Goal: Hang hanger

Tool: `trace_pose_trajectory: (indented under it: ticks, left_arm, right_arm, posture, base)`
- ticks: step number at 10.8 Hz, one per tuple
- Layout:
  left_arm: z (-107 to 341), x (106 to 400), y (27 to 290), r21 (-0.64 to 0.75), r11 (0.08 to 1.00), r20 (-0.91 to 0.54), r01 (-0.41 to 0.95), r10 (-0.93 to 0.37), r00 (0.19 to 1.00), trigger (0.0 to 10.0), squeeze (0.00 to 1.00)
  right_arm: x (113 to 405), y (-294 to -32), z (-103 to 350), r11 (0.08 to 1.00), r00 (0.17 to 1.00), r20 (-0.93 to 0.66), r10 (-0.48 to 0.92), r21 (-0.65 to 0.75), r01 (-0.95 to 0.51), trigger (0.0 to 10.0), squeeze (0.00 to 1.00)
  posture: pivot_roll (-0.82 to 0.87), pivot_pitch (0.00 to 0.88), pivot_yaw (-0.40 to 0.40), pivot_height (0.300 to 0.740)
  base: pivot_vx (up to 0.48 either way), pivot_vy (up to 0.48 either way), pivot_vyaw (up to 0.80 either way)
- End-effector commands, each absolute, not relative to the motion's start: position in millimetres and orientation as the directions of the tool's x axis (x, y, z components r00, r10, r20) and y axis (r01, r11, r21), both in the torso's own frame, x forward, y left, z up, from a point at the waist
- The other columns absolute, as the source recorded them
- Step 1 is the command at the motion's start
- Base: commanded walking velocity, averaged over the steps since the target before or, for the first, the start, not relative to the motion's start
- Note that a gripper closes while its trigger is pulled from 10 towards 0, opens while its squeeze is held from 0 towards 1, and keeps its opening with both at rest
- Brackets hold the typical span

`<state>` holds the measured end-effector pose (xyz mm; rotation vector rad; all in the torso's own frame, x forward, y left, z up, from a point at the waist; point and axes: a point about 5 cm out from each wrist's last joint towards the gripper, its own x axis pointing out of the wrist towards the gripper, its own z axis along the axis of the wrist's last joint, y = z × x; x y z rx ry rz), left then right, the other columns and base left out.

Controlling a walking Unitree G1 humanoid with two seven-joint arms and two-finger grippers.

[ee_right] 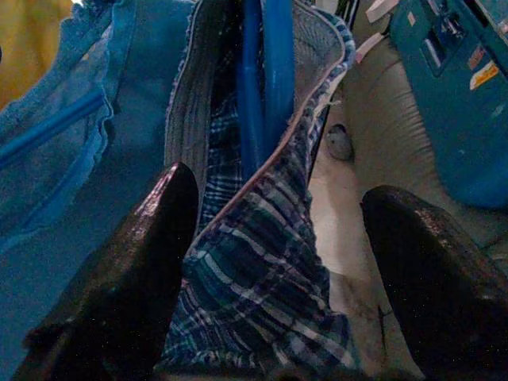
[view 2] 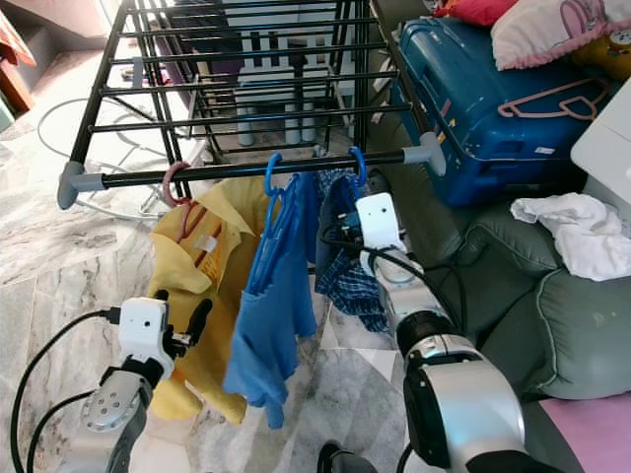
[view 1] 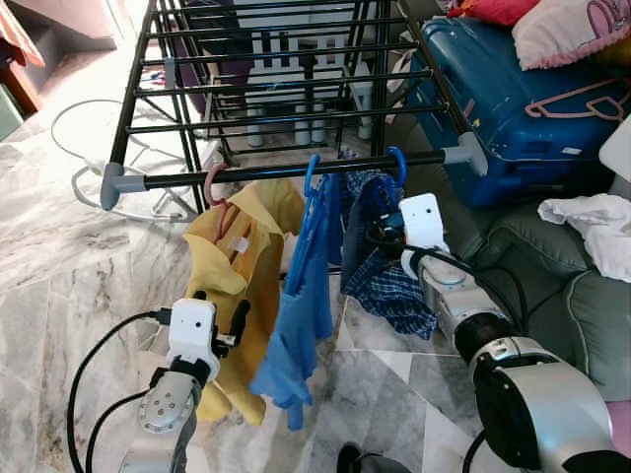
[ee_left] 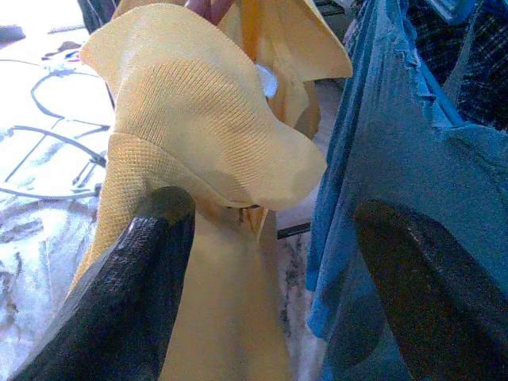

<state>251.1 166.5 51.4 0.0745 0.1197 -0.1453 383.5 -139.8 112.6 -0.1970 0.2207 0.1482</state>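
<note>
My right gripper [ee_right: 270, 238] spread beside dark plaid shirt [view 1: 394, 286], whose blue plastic hanger [view 1: 396, 163] hooks the black rack bar [view 1: 296, 169] | left gripper [ee_left: 262, 238] spread at yellow knit shirt [view 1: 237, 246] | risk: withdrawing could snag cloth and unhook hanger | blue shirt [view 1: 301, 315] crowds between.

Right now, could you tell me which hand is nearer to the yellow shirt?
Left. The left hand sits right beside the yellow shirt, fingers open. The right hand is at the plaid garment, beyond the blue shirt.
</note>
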Motion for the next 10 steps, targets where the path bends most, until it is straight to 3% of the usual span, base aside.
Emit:
trace_pose_trajectory:
  ticks: [1,3,4,5,6,10]
  left_arm:
    - [48.8,249.9,167.7,0.073,0.985,-0.137,0.156,-0.145,0.980,10.0,0.00]
    - [48.6,249.7,167.6,0.073,0.985,-0.138,0.156,-0.145,0.980,10.0,0.00]
    - [48.3,249.3,167.7,0.074,0.985,-0.139,0.156,-0.145,0.980,10.0,0.00]
    - [48.3,249.2,167.6,0.074,0.985,-0.139,0.156,-0.145,0.980,10.0,0.00]
    - [47.8,249.3,167.1,0.073,0.985,-0.140,0.157,-0.146,0.979,10.0,0.00]
    - [47.7,250.9,166.4,0.075,0.984,-0.141,0.161,-0.150,0.979,10.0,0.00]
  right_arm:
    - [383.0,-138.9,112.0,0.972,0.964,-0.228,0.134,-0.158,-0.173,0.0,0.00]
    - [382.7,-137.2,111.4,0.976,0.963,-0.229,0.143,-0.131,-0.176,0.0,0.00]
    - [382.1,-135.0,109.8,0.973,0.957,-0.244,0.160,-0.126,-0.194,1.0,0.00]
    - [382.0,-134.2,109.9,0.969,0.956,-0.242,0.163,-0.143,-0.201,9.3,0.00]
    - [381.5,-135.3,110.1,0.964,0.963,-0.226,0.147,-0.184,-0.190,0.0,0.00]
    - [378.8,-135.8,104.4,0.969,0.956,-0.250,0.151,-0.152,-0.193,0.0,0.00]
  posture:
    - [-0.06,0.124,-0.007,0.740]
    - [-0.06,0.125,-0.006,0.740]
    - [-0.06,0.124,-0.007,0.740]
    - [-0.06,0.125,-0.007,0.740]
    - [-0.06,0.123,-0.009,0.740]
    - [-0.07,0.120,-0.006,0.740]
  base:
    - [0.000,0.000,0.00]
    - [0.000,0.000,0.00]
    - [0.000,0.000,0.00]
    - [0.000,0.000,0.00]
    - [0.000,0.000,0.00]
    - [0.000,0.000,0.00]
